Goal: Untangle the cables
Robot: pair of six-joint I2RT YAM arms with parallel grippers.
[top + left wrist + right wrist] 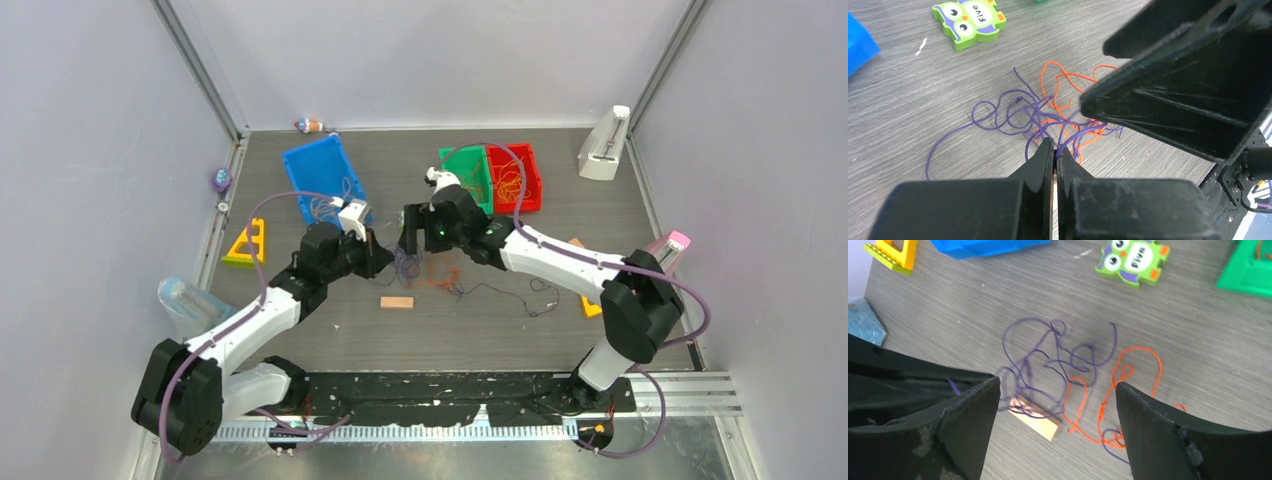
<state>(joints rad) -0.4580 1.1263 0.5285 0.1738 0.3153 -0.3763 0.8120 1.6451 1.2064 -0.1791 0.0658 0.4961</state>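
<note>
Left gripper (1054, 152): closed, pinching one purple strand.
Right gripper (1057, 386): jaws wide apart, above the tangle.
Cables (1048, 107): purple and orange, tangled on the bench (908, 100) just ahead of the left gripper.
Bins: three beyond both grippers: blue bin (322, 178), green bin (468, 172) and red bin (515, 178). The red bin holds orange strands.
Owl tile (969, 22): one, past the tangle.

This looks like a robotics lab test cell. A grey wood-grain table (600, 210) is boxed in by plain pale panels (90, 150) on aluminium posts (205, 75), with a left arm (250, 320) and a right arm (560, 262) mounted at its near edge. Practice props are scattered over it: a blue bin (318, 172), a green bin (462, 160), a red bin (528, 165), an owl puzzle piece (1133, 260) and thin cables (1040, 112).
</note>
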